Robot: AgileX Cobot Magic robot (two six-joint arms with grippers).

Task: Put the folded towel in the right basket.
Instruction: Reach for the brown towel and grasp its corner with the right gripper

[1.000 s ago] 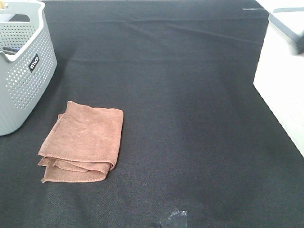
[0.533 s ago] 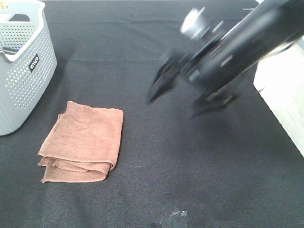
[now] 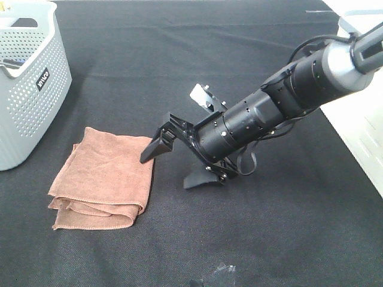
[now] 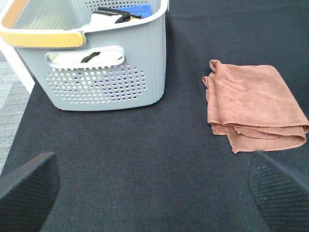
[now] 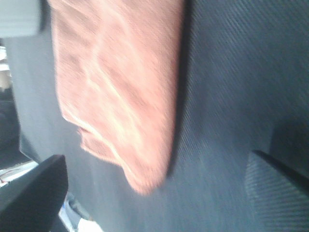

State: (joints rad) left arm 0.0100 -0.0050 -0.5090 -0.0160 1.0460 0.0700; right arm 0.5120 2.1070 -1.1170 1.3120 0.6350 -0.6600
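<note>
Hovering wide open, the right gripper [image 3: 169, 171] has the folded towel [image 3: 102, 179] just leftward, one finger at its long edge

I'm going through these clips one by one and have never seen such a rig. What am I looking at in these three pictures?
This is a robot with two arms, each ending in a pincer. One picture comes from a camera mounted high over the table. The other two come from cameras on the arms' wrists, looking out between their own fingers. On the black cloth lies a folded reddish-brown towel. A grey perforated basket stands on the left and a white bin at the right edge. The right pincer is open, low beside the towel's right edge, holding nothing. The left pincer is open and empty too, and shows only in its own wrist view.
</note>
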